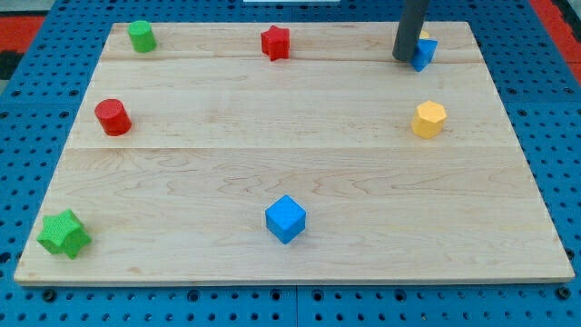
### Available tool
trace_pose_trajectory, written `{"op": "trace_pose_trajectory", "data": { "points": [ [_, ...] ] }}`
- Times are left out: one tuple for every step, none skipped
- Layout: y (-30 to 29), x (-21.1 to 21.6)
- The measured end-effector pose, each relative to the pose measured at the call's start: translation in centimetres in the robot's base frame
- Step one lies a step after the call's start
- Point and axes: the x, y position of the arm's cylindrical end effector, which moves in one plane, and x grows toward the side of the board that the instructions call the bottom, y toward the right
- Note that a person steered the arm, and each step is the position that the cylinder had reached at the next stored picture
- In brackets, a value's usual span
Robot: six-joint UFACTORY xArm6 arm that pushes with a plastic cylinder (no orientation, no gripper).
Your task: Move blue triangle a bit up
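Since my tip sits at the view's top right, touching the left side of the blue triangle, the contact is sideways rather than from below. There is no pincer on this rig, only the rod, so nothing is held or clamped. The blue triangle lies near the top edge of the table, with a bit of yellow showing just behind it; I cannot tell what that is. Risk: a push from this side would slide the triangle toward the view's right, not up. Risk: little table is left above it, so an overlong push could send it off the edge. The yellow hexagon lies below, well apart; the red star and the blue cube are far off and safe.
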Motion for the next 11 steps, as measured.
{"op": "trace_pose_trajectory", "data": {
  "points": [
    [0.9, 0.0],
    [2.1, 0.0],
    [1.7, 0.0],
    [0.7, 1.6],
    [1.3, 2.4],
    [2.5, 2.4],
    [3.6, 2.4],
    [4.2, 2.4],
    [4.3, 2.0],
    [4.7, 0.7],
    [5.3, -0.8]
  ]
}}
